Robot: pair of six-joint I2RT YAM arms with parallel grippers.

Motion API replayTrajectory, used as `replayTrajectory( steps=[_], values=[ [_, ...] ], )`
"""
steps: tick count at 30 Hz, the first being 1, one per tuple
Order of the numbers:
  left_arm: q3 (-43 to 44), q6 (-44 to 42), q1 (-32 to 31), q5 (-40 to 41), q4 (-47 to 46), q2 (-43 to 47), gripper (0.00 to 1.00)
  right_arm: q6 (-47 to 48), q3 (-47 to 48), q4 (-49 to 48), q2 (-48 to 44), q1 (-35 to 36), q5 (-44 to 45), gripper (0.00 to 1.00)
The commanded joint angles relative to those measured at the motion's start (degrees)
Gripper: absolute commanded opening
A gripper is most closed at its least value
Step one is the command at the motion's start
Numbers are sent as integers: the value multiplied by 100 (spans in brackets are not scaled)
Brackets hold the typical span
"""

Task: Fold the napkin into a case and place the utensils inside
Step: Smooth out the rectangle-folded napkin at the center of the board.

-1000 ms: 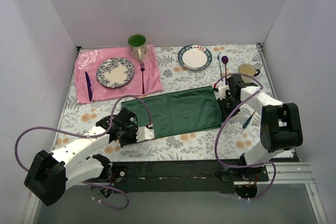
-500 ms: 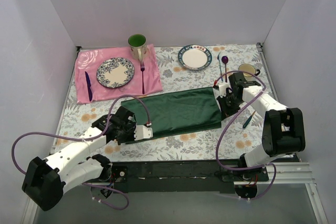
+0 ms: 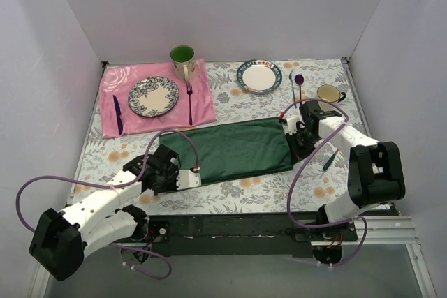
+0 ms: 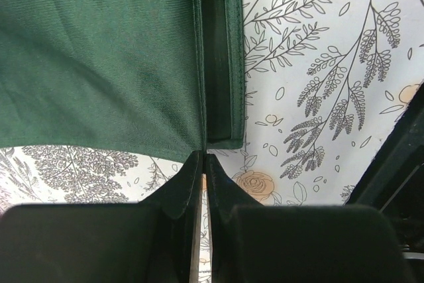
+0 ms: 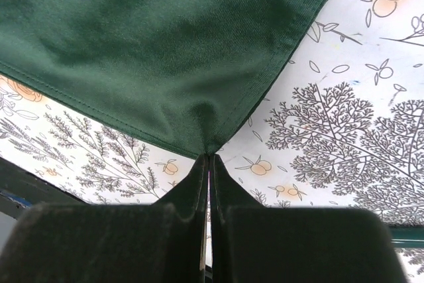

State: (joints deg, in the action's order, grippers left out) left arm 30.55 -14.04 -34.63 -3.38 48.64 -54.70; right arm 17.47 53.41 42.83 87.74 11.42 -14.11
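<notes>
The dark green napkin (image 3: 234, 148) lies folded into a long band across the middle of the flowered tablecloth. My left gripper (image 3: 183, 178) is at its near left corner, shut on that corner (image 4: 203, 157), where two hemmed layers of the napkin (image 4: 99, 51) meet. My right gripper (image 3: 292, 136) is at the right end, shut on a puckered corner (image 5: 209, 158) of the napkin (image 5: 152, 38). One utensil with a dark green handle (image 3: 330, 160) lies on the table to the right of the right gripper.
At back left, a pink cloth (image 3: 202, 109) carries a patterned plate (image 3: 153, 95), a purple knife (image 3: 117, 113), a pink fork (image 3: 189, 99) and a green mug (image 3: 182, 61). A white plate (image 3: 259, 76), a purple spoon (image 3: 299, 80) and a cup (image 3: 328, 93) stand at back right. Walls enclose three sides.
Both grippers stayed shut on the napkin's corners. The left one slid a little to the left, and the right one moved slightly to the left too. The napkin shifted a little with them.
</notes>
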Motion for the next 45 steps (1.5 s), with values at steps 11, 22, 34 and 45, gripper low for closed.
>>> replayTrajectory(
  steps=[11,22,34,45],
  values=[
    [205,191,9,-162,144,46,19,142,169,224,146,27,-311,13],
    [1595,1569,615,-1157,174,-435,52,705,1540,534,145,44,-566,51],
    [1016,2125,624,-840,-908,-1333,46,424,1304,-485,1025,607,-593,37],
    [593,1862,633,-700,-1199,-1851,45,766,207,-829,974,677,-136,33]
  ],
)
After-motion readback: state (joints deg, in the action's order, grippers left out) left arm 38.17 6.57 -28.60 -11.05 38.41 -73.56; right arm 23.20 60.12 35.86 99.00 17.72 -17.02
